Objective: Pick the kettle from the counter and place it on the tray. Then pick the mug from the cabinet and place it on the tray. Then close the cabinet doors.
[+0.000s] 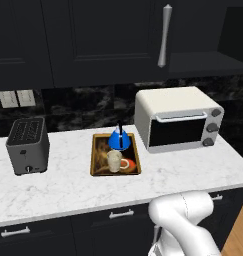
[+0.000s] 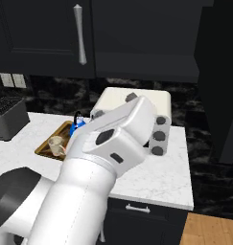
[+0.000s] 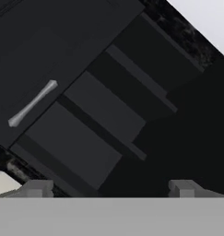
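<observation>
Kettle (image 1: 118, 139) and mug (image 1: 114, 160) sit on tray (image 1: 95, 167); gripper (image 3: 111, 188) fingers spread, empty, facing cabinet (image 3: 99, 115) shelves beside door handle (image 3: 32, 103)

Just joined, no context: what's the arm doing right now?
The kettle and the mug already sit on the tray on the counter, between the toaster and the toaster oven. The gripper holds nothing, jaws wide apart, and faces the open cabinet with its bare shelves beside one cabinet door. What seems left is closing the doors.
</observation>
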